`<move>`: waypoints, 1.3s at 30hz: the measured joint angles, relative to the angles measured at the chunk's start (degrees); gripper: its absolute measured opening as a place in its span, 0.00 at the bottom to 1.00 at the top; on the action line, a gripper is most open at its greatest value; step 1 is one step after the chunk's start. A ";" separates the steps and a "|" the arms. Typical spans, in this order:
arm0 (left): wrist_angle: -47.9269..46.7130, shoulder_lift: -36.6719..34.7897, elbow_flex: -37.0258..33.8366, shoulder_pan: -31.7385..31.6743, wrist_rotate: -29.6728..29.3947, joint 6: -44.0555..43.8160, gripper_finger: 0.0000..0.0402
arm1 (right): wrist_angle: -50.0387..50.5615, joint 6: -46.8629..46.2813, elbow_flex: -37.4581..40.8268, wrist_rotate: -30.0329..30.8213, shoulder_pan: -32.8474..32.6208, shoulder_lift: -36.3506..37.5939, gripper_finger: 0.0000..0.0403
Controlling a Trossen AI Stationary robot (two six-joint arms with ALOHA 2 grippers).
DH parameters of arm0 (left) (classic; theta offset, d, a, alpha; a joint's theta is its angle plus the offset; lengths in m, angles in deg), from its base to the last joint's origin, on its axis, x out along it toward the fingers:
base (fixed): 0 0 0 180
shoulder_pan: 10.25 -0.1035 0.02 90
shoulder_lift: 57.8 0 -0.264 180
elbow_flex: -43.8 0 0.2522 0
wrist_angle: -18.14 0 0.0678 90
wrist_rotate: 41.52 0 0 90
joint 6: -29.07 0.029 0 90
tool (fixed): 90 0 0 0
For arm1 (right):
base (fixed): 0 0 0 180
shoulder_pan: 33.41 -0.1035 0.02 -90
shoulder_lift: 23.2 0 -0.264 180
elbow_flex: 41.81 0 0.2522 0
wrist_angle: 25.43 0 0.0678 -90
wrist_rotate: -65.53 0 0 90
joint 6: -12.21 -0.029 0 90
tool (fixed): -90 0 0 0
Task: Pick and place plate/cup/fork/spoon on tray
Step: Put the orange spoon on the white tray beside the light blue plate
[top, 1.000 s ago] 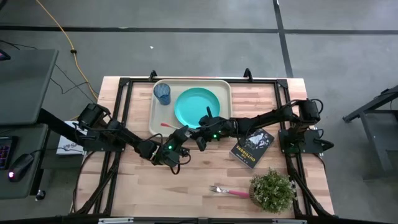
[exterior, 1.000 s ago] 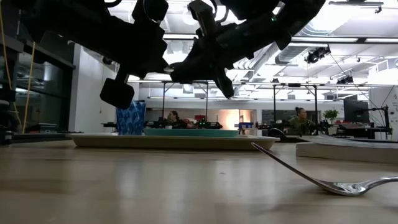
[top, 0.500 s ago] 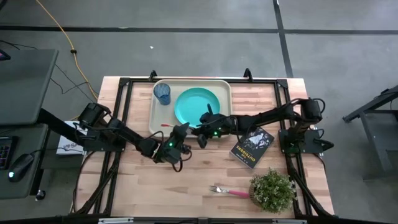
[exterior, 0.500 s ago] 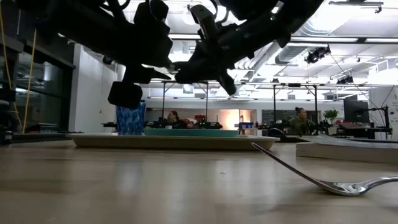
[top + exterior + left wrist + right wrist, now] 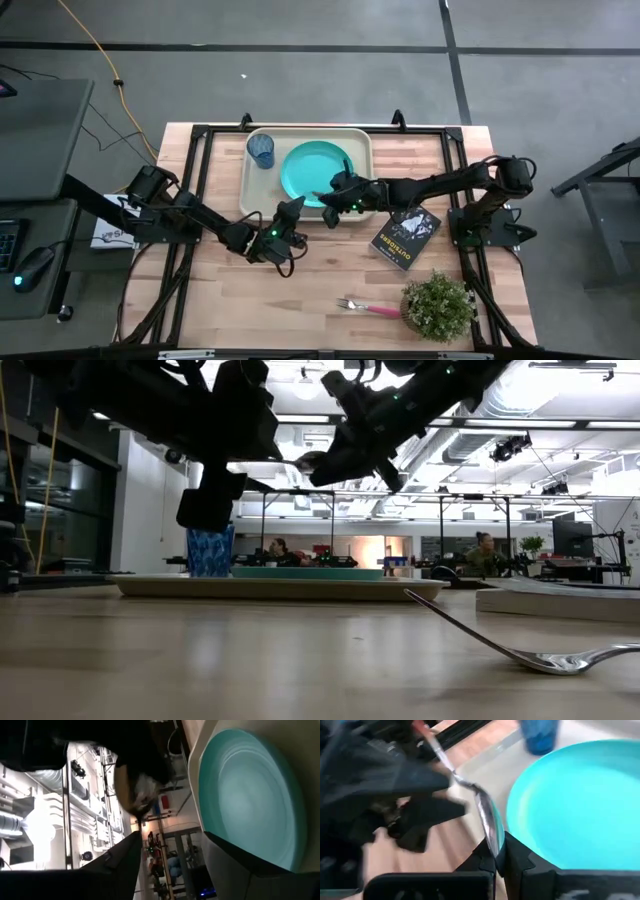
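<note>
Since a second ago my right hand (image 5: 335, 187) has shifted a little above the edge of the plate, gripping the spoon (image 5: 482, 810) by its bowl; the left hand (image 5: 290, 215) hovers beside it (grip: I cannot tell). Plate (image 5: 317, 170) and cup (image 5: 261, 150) are on the tray; the fork (image 5: 368, 307) waits on the worktop (image 5: 300, 290), well apart.

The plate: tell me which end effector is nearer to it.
The right. The right end effector, gripping the spoon by its bowl, hangs at the rim of the plate. The left end effector is over the near part of the tray.
</note>
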 joint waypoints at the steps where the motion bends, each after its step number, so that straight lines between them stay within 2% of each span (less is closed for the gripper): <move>1: -0.02 0.06 0.20 0.06 0.01 0.01 0.48 | 0.09 -0.13 -0.02 1.01 0.09 0.13 0.00; 9: 0.24 0.04 4.47 0.04 -0.55 2.17 0.48 | 3.50 0.31 -0.02 3.09 1.28 0.20 0.00; 14: 0.17 -0.12 5.72 0.04 -2.87 4.30 0.48 | 5.49 2.06 -0.01 3.20 2.87 0.59 0.00; 18: -1.30 -3.75 5.47 0.02 -2.85 0.57 0.48 | 12.31 5.07 0.00 3.00 3.31 4.09 0.00; 20: -3.76 -7.43 4.86 -0.07 -0.89 -4.38 0.48 | 17.58 5.96 0.00 3.62 3.30 6.65 0.00; 24: -13.46 -18.32 3.76 -1.83 12.19 -23.97 0.48 | 28.01 6.31 0.00 6.82 2.35 11.93 0.00; 28: -26.35 -27.69 3.67 -8.89 37.19 -49.53 0.48 | 33.14 7.31 0.05 7.25 0.79 15.12 0.00; 30: -28.86 -30.29 3.86 -14.05 52.04 -60.49 0.48 | 35.23 7.34 -0.70 7.22 0.01 15.41 0.00; 33: -30.30 -31.07 3.76 -20.62 69.71 -71.74 0.48 | 38.97 7.36 -4.23 7.20 -1.09 13.32 0.00; 36: -31.79 -30.54 3.76 -25.10 78.90 -78.15 0.48 | 43.68 8.25 -9.17 6.98 -2.01 9.04 0.00; 39: -34.93 -29.06 3.64 -27.22 83.14 -82.65 0.48 | 48.53 10.37 -14.27 6.17 -2.69 4.34 0.00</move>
